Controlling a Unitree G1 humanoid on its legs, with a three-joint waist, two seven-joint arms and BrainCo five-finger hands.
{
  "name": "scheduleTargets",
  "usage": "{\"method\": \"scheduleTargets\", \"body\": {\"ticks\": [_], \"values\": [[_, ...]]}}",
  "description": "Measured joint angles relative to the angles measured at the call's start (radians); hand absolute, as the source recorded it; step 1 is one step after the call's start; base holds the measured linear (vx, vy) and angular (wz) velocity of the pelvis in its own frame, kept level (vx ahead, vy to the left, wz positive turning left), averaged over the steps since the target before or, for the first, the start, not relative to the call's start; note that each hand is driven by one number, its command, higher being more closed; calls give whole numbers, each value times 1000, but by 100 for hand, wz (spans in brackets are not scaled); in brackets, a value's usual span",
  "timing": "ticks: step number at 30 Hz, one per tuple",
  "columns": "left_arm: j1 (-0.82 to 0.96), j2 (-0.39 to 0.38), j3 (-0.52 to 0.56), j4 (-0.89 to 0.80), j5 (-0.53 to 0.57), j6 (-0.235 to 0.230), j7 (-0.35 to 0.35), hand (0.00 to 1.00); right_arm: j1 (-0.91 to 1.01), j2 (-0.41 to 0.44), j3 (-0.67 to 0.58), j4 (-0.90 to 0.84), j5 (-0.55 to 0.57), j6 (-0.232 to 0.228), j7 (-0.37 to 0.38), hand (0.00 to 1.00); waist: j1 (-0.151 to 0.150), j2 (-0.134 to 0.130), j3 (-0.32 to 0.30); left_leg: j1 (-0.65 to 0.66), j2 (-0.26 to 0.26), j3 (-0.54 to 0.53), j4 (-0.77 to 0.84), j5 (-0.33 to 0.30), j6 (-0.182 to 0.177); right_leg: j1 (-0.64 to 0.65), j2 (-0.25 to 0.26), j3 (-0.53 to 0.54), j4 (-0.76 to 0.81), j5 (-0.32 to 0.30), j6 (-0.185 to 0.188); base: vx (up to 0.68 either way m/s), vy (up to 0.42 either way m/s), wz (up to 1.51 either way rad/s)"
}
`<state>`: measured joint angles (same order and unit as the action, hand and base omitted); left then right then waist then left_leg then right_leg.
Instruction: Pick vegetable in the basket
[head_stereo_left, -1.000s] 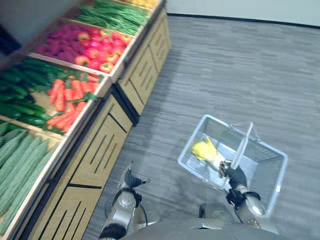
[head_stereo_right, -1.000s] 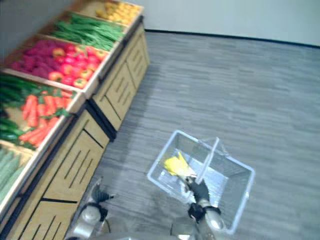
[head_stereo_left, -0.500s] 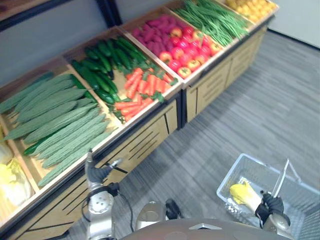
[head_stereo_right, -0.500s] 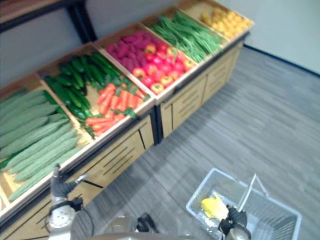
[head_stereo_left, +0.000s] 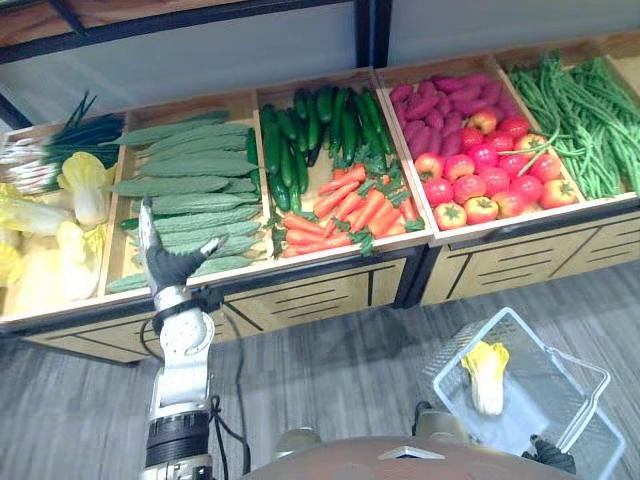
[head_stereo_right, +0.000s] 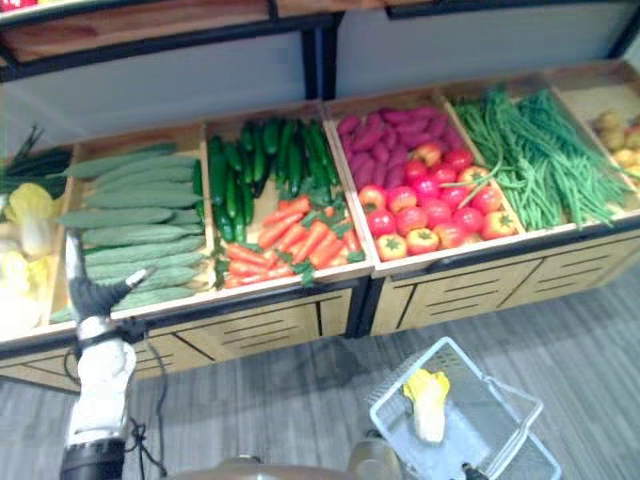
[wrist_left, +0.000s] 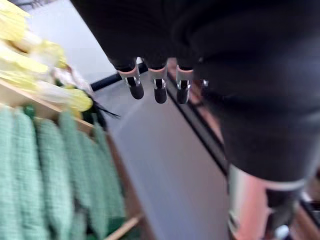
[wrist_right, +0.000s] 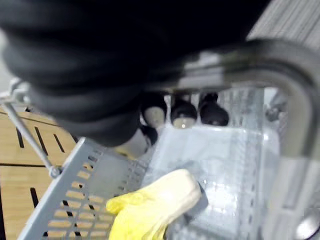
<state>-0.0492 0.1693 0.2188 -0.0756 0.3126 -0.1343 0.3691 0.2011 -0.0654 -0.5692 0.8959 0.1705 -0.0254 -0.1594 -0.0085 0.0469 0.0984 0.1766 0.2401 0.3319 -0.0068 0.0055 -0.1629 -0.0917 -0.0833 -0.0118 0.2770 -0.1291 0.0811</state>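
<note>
left hand (head_stereo_left: 160, 264) raised, fingers straight, before the pale green ridged gourds (head_stereo_left: 185, 185). the right wrist view settles what the eye views cannot: right hand (wrist_right: 182, 114) curled round the grey metal handle (wrist_right: 285, 80), yellow leafy vegetable (head_stereo_left: 487, 372) inside the pale mesh basket (head_stereo_left: 462, 335). since a second ago the camera has swung squarely onto the shelves.

Shop: wooden vegetable bins (head_stereo_left: 330, 160), basket (head_stereo_left: 560, 375)

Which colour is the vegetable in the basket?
The vegetable is yellow with a pale stalk; best in left eye view.
</note>
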Motion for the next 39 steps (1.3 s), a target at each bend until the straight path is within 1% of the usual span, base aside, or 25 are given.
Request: {"method": "scheduleTargets", "body": {"ticks": [2,3,4,5,6,8,9,10,11,12,13,14,16,18,19,21,23,24,26,27,28,31,34,35,39], "values": [[-25,17,-21,12,36,-1,-3,0,-7,-2,6,14,-1,1,2,100,-10,5,-2,2,1,23,-8,0,0,4,14,10,-35,4,-6,46,-83,-26],[-51,49,-51,43,51,1,-4,0,-7,-2,19,24,-12,3,2,100,-20,6,-3,-3,1,37,-13,0,0,1,17,18,-55,10,-9,-10,-20,-24],[-73,87,-82,89,95,3,-6,0,-7,-1,39,27,-28,9,2,100,-32,7,-3,-3,1,55,-21,0,1,-2,22,29,-76,28,-8,-28,-1,-26],[-85,105,-96,113,118,6,-9,0,-7,0,46,27,-37,9,3,100,-36,8,-3,-2,1,66,-25,-1,1,-3,25,36,-90,39,-7,-50,31,-45],[-121,144,-132,173,171,20,-15,0,-8,4,63,23,-38,9,3,100,-43,8,6,-4,1,94,-27,-9,4,-5,32,58,-130,71,-3,-78,35,-49],[-163,172,-166,231,198,30,-18,0,-9,4,75,14,-38,9,3,100,-57,10,22,-20,4,113,-26,-28,-2,-10,37,73,-178,111,2,-111,41,-40],[-192,193,-190,274,232,44,-23,0,-10,6,79,6,-38,9,2,100,-60,11,31,-39,1,129,-26,-39,-10,-27,36,85,-212,142,6,-107,40,-29],[-205,205,-202,295,242,47,-25,0,-9,8,84,1,-38,8,2,100,-65,6,39,-47,-4,139,-23,-39,-10,-31,32,93,-230,158,7,-123,43,-42],[-216,221,-219,323,275,58,-39,0,-9,8,89,-7,-39,8,1,100,-78,0,50,-59,-12,155,-20,-39,-9,-39,26,110,-262,185,10,-102,26,-37],[-220,232,-239,357,299,63,-47,0,-8,7,87,-15,-39,8,-2,100,-92,3,61,-67,-17,164,-18,-39,-9,-41,22,119,-287,200,16,-92,14,-30],[-226,234,-251,377,307,65,-53,0,-7,5,86,-17,-38,8,-3,100,-98,6,66,-73,-18,169,-15,-40,-8,-42,20,120,-297,209,13,-65,2,-26],[-254,229,-273,407,317,73,-65,0,-8,5,84,-17,-38,8,-6,100,-112,5,79,-84,-19,180,-6,-43,-7,-54,19,136,-310,222,17,-60,-13,-27],[-310,229,-294,445,343,80,-81,0,-18,6,82,-23,-38,7,-16,100,-111,15,96,-117,-22,190,0,-43,-7,-88,17,149,-320,242,16,-58,-32,-26],[-390,228,-298,507,342,89,-88,0,-38,6,73,-33,-38,7,-24,100,-116,15,139,-129,-23,216,9,-40,-6,-107,19,179,-335,269,18,-26,-26,-31],[-410,227,-298,525,341,90,-89,0,-42,6,74,-36,-38,6,-24,100,-119,14,148,-130,-22,220,9,-40,-7,-111,19,182,-337,272,18,-11,-12,-24],[-477,224,-298,591,339,105,-88,0,-51,11,81,-43,-38,-4,-25,100,-141,9,177,-134,-20,228,11,-40,-7,-117,21,191,-339,277,20,-12,-19,-11],[-527,224,-298,652,338,112,-87,0,-51,19,87,-60,-38,-6,-28,100,-146,3,184,-154,-21,236,15,-40,-7,-138,21,198,-339,282,22,-6,-18,-9],[-586,223,-297,714,338,130,-87,0,-54,28,93,-73,-37,-10,-34,100,-145,-5,209,-164,-22,237,21,-39,-5,-149,20,203,-339,287,24,-2,-18,-5],[-637,224,-295,777,338,142,-86,0,-54,31,112,-84,-36,-17,-40,100,-147,-16,237,-174,-21,237,28,-39,-5,-154,19,204,-338,290,24,-19,-10,1],[-676,224,-280,816,337,153,-80,100,-54,41,118,-100,-33,-27,-44,100,-148,-26,246,-201,-22,238,33,-38,-4,-182,16,205,-338,296,27,-37,-22,3],[-691,222,-264,820,334,153,-81,100,-54,46,122,-109,-32,-31,-47,100,-148,-31,252,-210,-22,239,35,-37,-3,-190,15,207,-338,298,28,-26,-26,4],[-791,223,-220,856,349,195,-38,100,-54,54,172,-148,-9,-50,-61,100,-137,-49,286,-240,-15,253,48,-37,-3,-218,13,215,-338,308,29,-29,-35,-2],[-843,217,-189,855,385,229,-35,100,-53,54,208,-173,7,-66,-67,100,-135,-49,300,-244,-13,255,49,-38,-2,-221,13,215,-338,308,29,-8,-9,-1],[-847,216,-182,854,386,232,-34,100,-53,54,215,-173,9,-68,-68,100,-133,-49,300,-245,-13,255,50,-38,-2,-223,13,215,-338,308,29,0,0,0],[-875,200,-168,868,389,245,-40,100,-52,54,232,-180,43,-72,-68,100,-107,-50,300,-250,-14,258,50,-38,-2,-229,12,214,-336,309,30,0,0,0]]}}
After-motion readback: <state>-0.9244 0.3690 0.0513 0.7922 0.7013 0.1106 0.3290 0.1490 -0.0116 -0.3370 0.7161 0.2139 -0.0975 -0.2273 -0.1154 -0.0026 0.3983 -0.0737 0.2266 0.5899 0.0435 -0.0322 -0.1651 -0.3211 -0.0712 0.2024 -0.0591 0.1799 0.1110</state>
